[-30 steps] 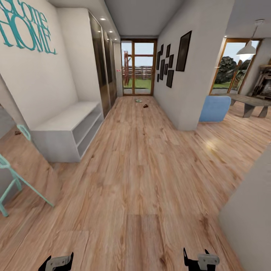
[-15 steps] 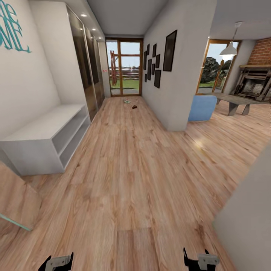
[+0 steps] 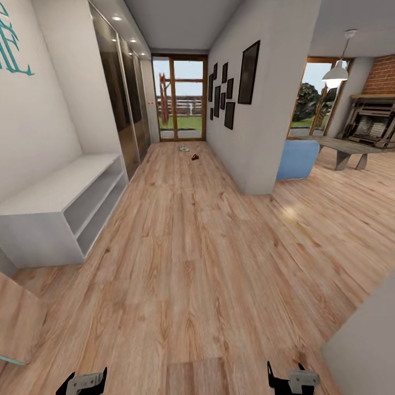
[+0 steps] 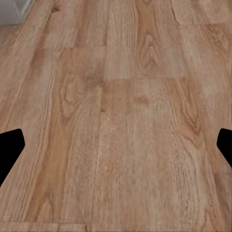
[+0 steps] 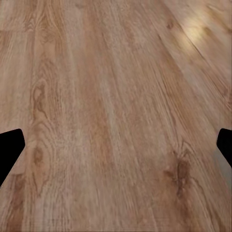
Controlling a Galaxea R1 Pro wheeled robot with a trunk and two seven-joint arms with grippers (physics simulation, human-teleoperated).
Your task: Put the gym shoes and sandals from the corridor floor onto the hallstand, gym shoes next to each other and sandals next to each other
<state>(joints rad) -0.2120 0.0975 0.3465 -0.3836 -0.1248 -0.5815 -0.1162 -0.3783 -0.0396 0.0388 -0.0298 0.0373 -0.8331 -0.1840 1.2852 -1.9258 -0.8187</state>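
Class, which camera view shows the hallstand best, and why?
The head view: the hallstand stands whole against the left wall, bench top and two open shelf rows visible. The left wrist view has a small grey patch at one corner, possibly its base; the right wrist view shows floor planks.

Wood-grain laminate corridor floor (image 3: pixel 192 247), matt grey hallstand (image 3: pixel 49 195), glossy glass-fronted wardrobe (image 3: pixel 118 93)

I see long corridor, light brown wood-grain plank floor (image 3: pixel 186 258) running toward 12 o'clock. At far end, wood-framed glazed door (image 3: pixel 179 99), daylight, grass beyond. At 10 o'clock, dark glass-fronted wardrobe (image 3: pixel 123 93) under ceiling spotlights; teal wall lettering (image 3: pixel 10 49) further left. White wall at 1 o'clock carries black picture frames (image 3: pixel 233 82). At 2 o'clock: blue armchair (image 3: pixel 298 159), white pendant lamp (image 3: pixel 336 71), brick fireplace (image 3: pixel 373 118), grey table (image 3: pixel 351 148).
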